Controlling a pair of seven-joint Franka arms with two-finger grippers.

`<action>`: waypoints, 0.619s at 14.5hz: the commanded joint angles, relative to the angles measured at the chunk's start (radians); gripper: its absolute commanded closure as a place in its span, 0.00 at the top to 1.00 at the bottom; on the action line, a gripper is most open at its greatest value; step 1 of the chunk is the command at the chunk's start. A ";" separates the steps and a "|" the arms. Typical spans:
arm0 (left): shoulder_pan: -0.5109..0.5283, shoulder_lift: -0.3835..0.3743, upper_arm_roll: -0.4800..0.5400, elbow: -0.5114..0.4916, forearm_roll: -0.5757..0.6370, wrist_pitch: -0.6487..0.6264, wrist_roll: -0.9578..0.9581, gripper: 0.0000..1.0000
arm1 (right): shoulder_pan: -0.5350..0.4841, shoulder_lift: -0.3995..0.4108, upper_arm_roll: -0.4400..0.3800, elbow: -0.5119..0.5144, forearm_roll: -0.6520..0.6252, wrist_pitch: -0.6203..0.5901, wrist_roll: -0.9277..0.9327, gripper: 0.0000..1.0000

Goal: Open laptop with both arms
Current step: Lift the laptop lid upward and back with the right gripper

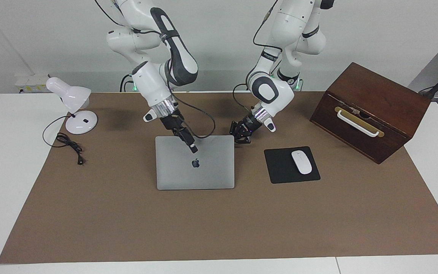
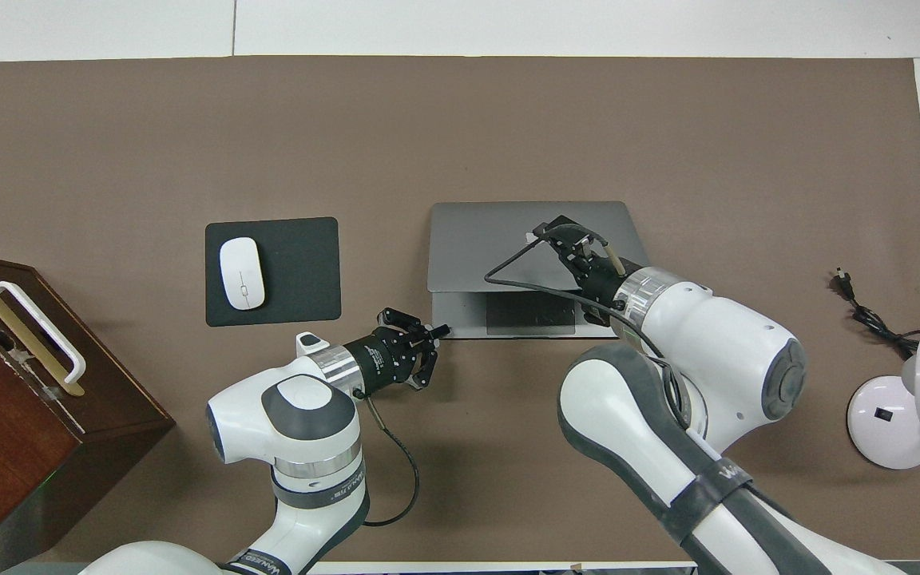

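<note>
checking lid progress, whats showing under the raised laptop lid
Under the laptop lid, the trackpad and a strip of palm rest show; the keyboard stays covered.

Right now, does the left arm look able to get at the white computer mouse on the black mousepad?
Probably yes. The left arm, jaws shut at a corner of the silver-grey laptop, has only bare brown mat between it and the white mouse on its black mousepad.
</note>
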 commanded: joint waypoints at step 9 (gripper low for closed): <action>-0.015 0.046 0.012 0.025 -0.029 0.019 0.032 0.00 | -0.024 0.052 -0.061 0.136 -0.004 -0.053 -0.135 1.00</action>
